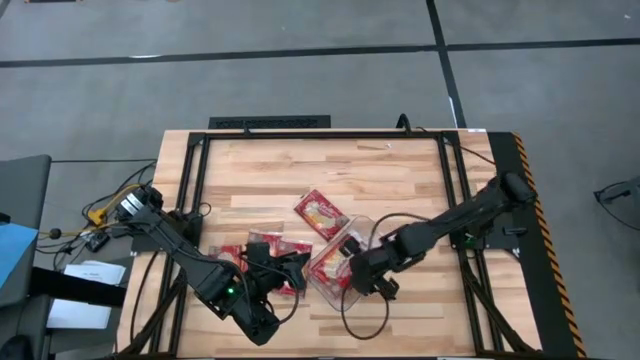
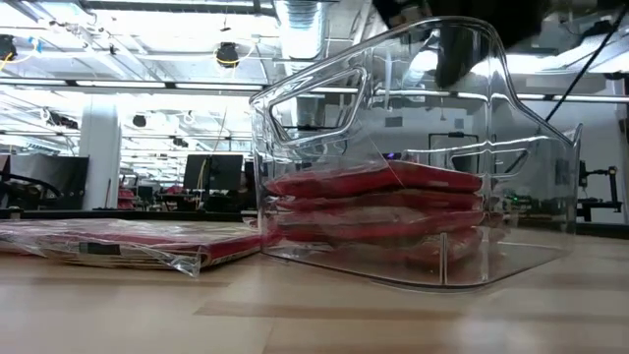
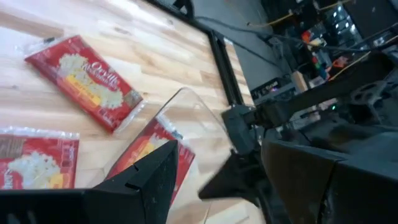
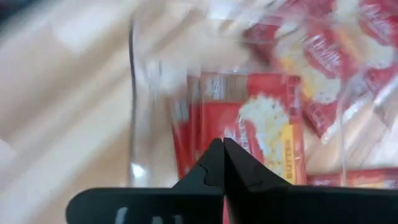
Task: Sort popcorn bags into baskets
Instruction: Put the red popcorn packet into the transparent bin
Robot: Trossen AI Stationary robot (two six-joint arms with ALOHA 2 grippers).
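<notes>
Grey floor surrounds a pale butcher-block wooden desk (image 1: 400, 170) framed in black rails, and the low view looks past it into a lit open workshop. Near the middle of the desk, toward its front edge, sits the clear, colourless plastic rectangular tub (image 2: 413, 147) with rounded corners; the low view shows a stack of flat, glossy red popcorn packets (image 2: 378, 211) lying inside it, about three deep, though the exact count is hard to tell. Other red packets remain on the bare wood: one (image 1: 320, 212) just behind the tub toward the desk's centre, and a few more (image 1: 280, 250) beside the tub on its left, under the left arm. The right end effector (image 4: 222, 163) hangs over the tub's front rim with its fingers pressed together and nothing between them. The left end effector (image 3: 217, 180) hovers near the front-left of the tub, its fingers apart and empty. I judge the main risk to be crowding: both arms work close to the light tub, so a nudge from either could slide or tip it, and the slippery wrappers could shift or slip from a pinch.
</notes>
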